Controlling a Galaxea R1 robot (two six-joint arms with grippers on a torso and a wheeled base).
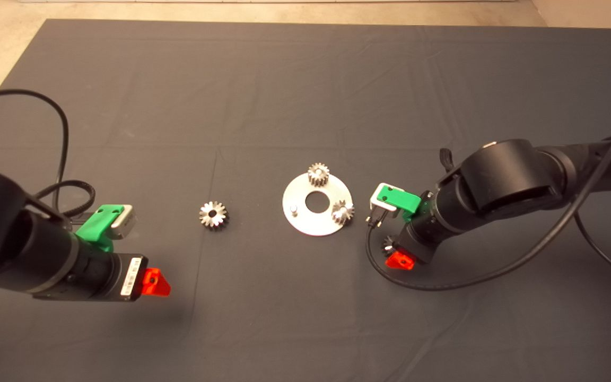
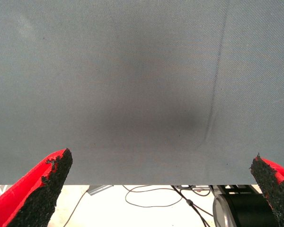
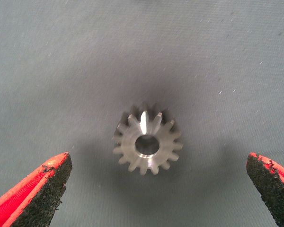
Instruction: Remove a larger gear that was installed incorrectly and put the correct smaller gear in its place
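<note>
**Pickup of the replacement gear is the step in hand**

Plate first: take the round silver plate (image 1: pixel 316 225) as your landmark. It carries two small gears, one on its far rim (image 1: pixel 318 174) and one on its right rim (image 1: pixel 342 211), while the peg (image 1: pixel 294 210) on its left side stands bare.

The larger gear (image 1: pixel 214 215) lies flat on the tabletop (image 1: pixel 305 79) well to the left of the plate, so removal looks done.

Your right gripper (image 3: pixel 156 189) hangs directly over the smaller gear (image 3: pixel 147 143), which rests on the mat just right of the plate. Its fingers (image 3: pixel 35 194) are spread wide, holding nothing. Next, I judge, you need to descend, close squarely across the teeth, then carry it to the bare peg.

Your left gripper (image 2: pixel 158 189) waits far left of the plate, its fingers wide apart and empty.
</note>
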